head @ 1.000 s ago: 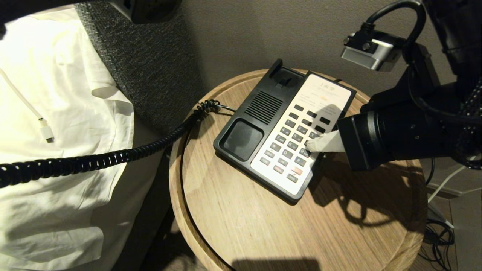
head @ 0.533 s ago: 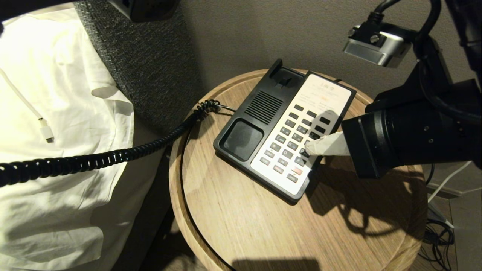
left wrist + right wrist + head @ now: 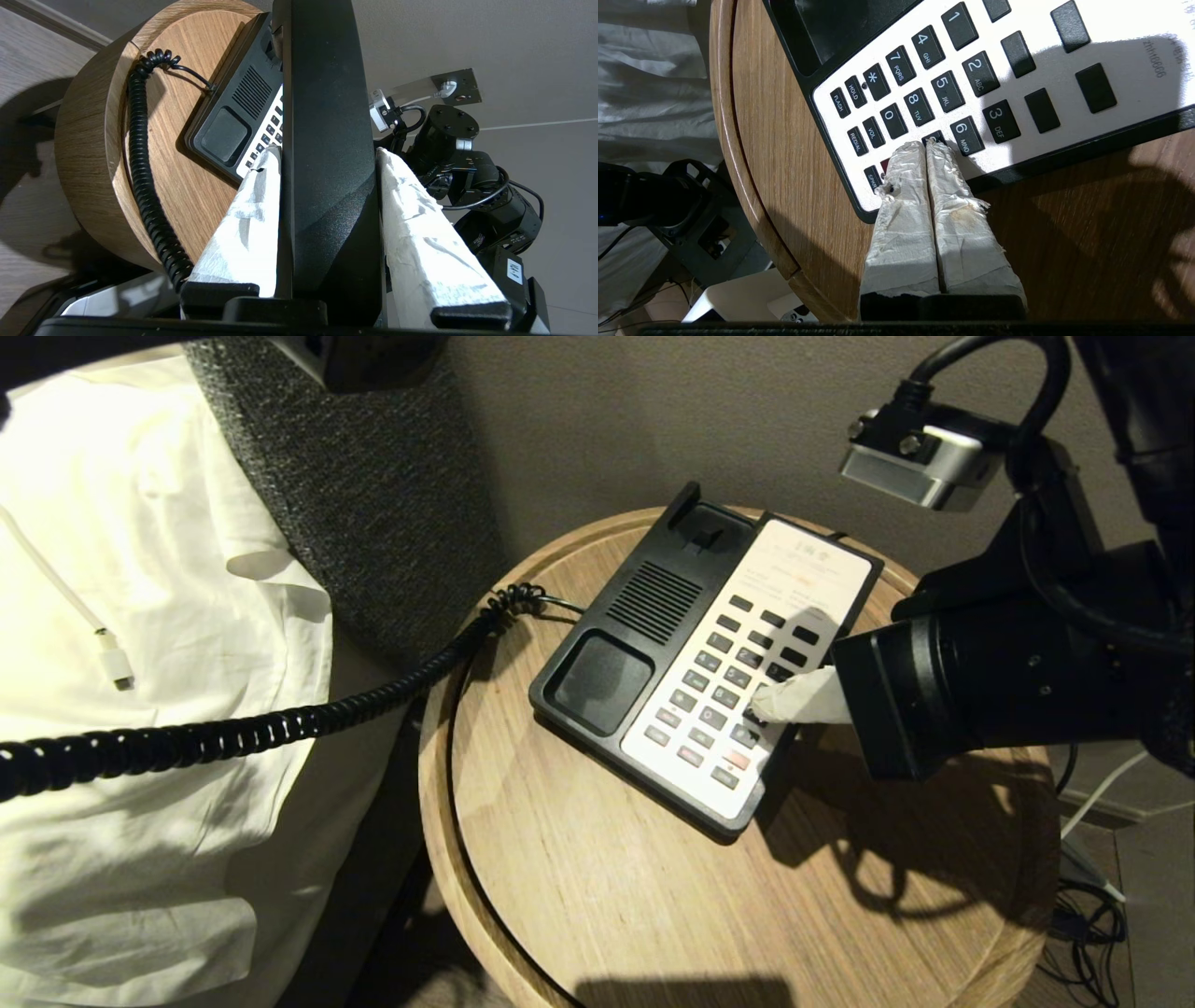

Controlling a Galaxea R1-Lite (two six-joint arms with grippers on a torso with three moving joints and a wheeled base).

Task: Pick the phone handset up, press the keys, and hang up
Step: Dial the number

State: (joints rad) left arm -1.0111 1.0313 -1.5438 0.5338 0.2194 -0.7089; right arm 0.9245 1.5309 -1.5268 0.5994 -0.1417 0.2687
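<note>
- The long glossy black plastic phone handset (image 3: 327, 140) is off its cradle, raised above the round table, clamped lengthwise between two white-wrapped fingers.
- Its black coiled cord (image 3: 280, 723) stretches from the phone base's 9 o'clock side out toward 8 o'clock.

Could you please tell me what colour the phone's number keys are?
Black square plastic number keys with white numerals, clearest in the right wrist view.

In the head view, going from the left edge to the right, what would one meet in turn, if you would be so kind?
White charging cable end → white bedsheet → black coiled cord → phone base's empty handset cradle → keypad → right gripper, fingers shut, tips on the keys → right arm's wrist housing.
</note>
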